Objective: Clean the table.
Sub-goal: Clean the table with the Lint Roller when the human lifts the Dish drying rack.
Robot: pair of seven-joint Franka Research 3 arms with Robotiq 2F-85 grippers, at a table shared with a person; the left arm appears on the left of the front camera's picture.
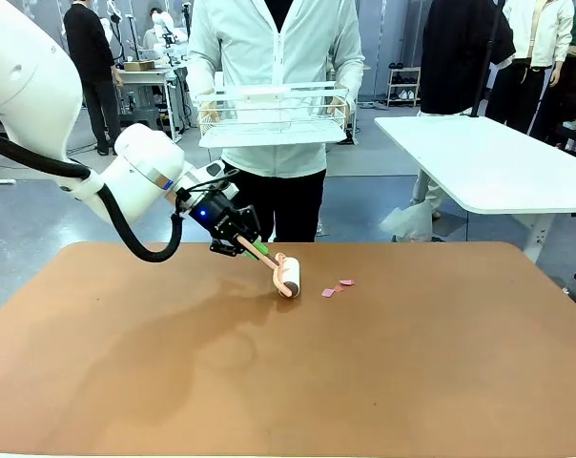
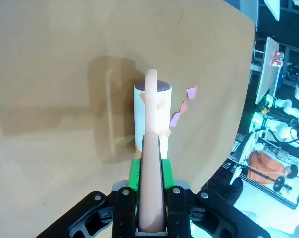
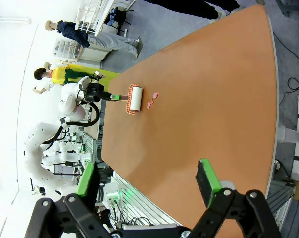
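Reddish-brown table (image 1: 412,363) is filling the lower front view, btwn robot and person. Its matte top is carrying a lint roller (image 1: 288,278) w/ pink paper scraps (image 1: 338,287) just right of it, near the far edge. L gripper (image 1: 250,246) is clamping tight on the roller's handle, roll touching the top. R gripper (image 3: 146,181) is hanging w/ jaws wide apart, holding nothing, well apart from the roller. Person is holding a white wire rack (image 1: 274,114) beyond the far edge. White table (image 1: 488,162) is standing far right.
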